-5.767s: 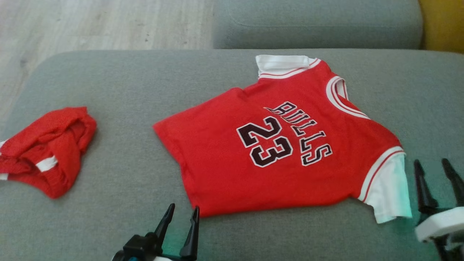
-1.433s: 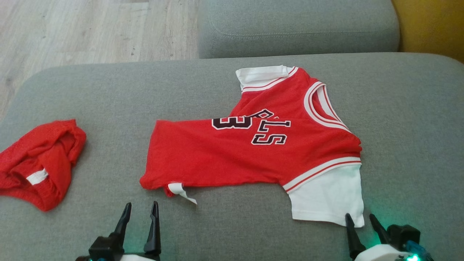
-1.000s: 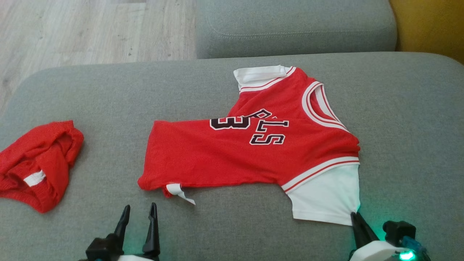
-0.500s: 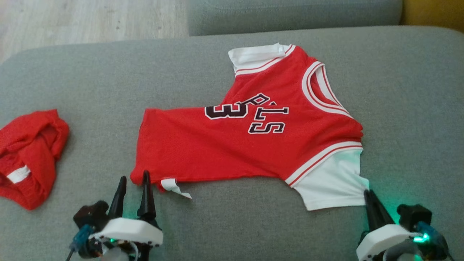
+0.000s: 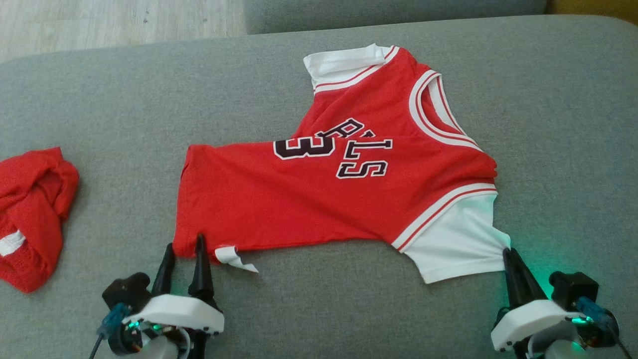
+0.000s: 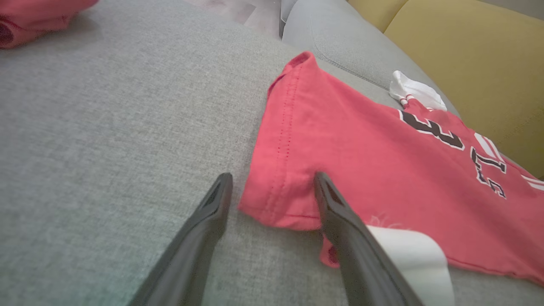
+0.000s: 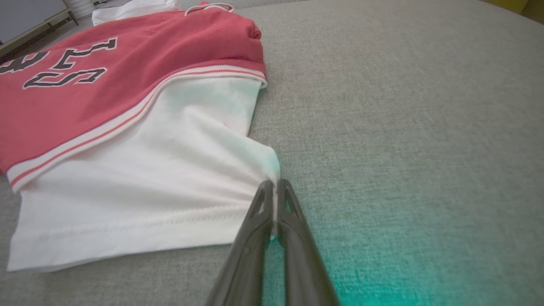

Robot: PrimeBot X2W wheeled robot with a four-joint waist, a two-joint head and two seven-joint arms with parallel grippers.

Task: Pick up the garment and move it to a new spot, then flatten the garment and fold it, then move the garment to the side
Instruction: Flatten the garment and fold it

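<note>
The red cloth basketball jersey with white sleeves (image 5: 319, 199) lies half-folded on the grey fabric sofa cushion (image 5: 99, 99). The right pincer (image 5: 507, 251) is clamped on its white sleeve corner (image 7: 263, 168), while the left pincer (image 5: 185, 243) gapes wide astride the red hem corner (image 6: 276, 204) (nothing gripped). The left one should probably close deep over both hem layers, then both corners lift together, taut.

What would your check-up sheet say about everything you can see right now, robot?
Surface: grey sofa cushion, soft fabric.
Job's things: red jersey lying partly folded, its number half hidden; its white sleeve sticks out toward the right hand.
Clutter: crumpled red garment at the left edge, apart from the jersey.
Hands: left hand open, fingers either side of the jersey's bottom corner; right hand shut on the sleeve's corner.
Cables: blue-tipped cable by the left hand.
Surroundings: wooden floor, yellow cushion.
</note>
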